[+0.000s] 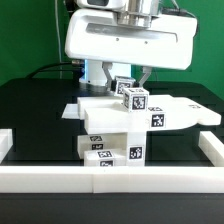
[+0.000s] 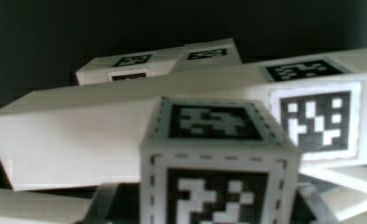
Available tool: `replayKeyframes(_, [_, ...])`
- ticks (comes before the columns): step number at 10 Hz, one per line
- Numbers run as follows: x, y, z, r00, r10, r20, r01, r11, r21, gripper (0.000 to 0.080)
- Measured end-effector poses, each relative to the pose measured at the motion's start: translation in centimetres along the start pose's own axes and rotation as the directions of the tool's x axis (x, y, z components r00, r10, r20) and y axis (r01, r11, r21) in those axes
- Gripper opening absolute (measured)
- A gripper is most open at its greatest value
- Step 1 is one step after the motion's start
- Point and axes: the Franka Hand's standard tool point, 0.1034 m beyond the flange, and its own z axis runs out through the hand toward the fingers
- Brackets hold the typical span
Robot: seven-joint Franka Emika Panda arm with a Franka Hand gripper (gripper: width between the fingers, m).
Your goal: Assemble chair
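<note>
I see the claw (image 1: pixel 131 84) pinching a tagged cube (image 1: pixel 134 98) above the slab (image 1: pixel 150 112), apparently so I can seat it on the stacked chair parts (image 1: pixel 110 140).

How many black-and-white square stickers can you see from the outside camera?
About a dozen: two on the small cube up top, two on the cube below it, about three on the slab, about five on the lower blocks. More may be hidden.

The white Franka arm (image 1: pixel 125 40) fills the upper centre of the exterior view, its broad white wrist housing pointing straight down. Beneath it the two-finger hand (image 1: pixel 130 82) hangs low, just above centre frame, light grey fingers (image 1: pixel 143 76) pointing down. They are closed on a tagged cube.
</note>
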Motion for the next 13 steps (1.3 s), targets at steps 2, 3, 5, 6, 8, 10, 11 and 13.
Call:
replayKeyframes(2, [0.0, 0.0, 0.0, 1.000, 0.026, 0.000, -0.026, 1.000, 0.000, 0.0281])
replayKeyframes(3, [0.0, 0.0, 0.0, 0.999, 0.036, 0.000, -0.036, 0.999, 0.000, 0.0281])
replayKeyframes(5, [0.0, 0.0, 0.0, 0.983, 0.182, 0.000, -0.182, 0.983, 0.001, 0.0281])
replayKeyframes(6, [0.0, 0.0, 0.0, 0.966, 0.258, 0.000, -0.258, 0.966, 0.001, 0.0281])
replayKeyframes(8, [0.0, 0.0, 0.0, 0.918, 0.396, 0.000, -0.396, 0.918, 0.001, 0.0281])
replayKeyframes(10, [0.0, 0.1, 0.0, 0.873, 0.487, 0.000, -0.487, 0.873, 0.004, 0.0281])
replayKeyframes(11, [0.0, 0.7, 0.0, 0.833, 0.553, 0.003, -0.553, 0.833, 0.013, 0.0281])
replayKeyframes(13, [0.0, 1.1, 0.2, 0.778, 0.629, 0.001, -0.629, 0.778, 0.016, 0.0281])
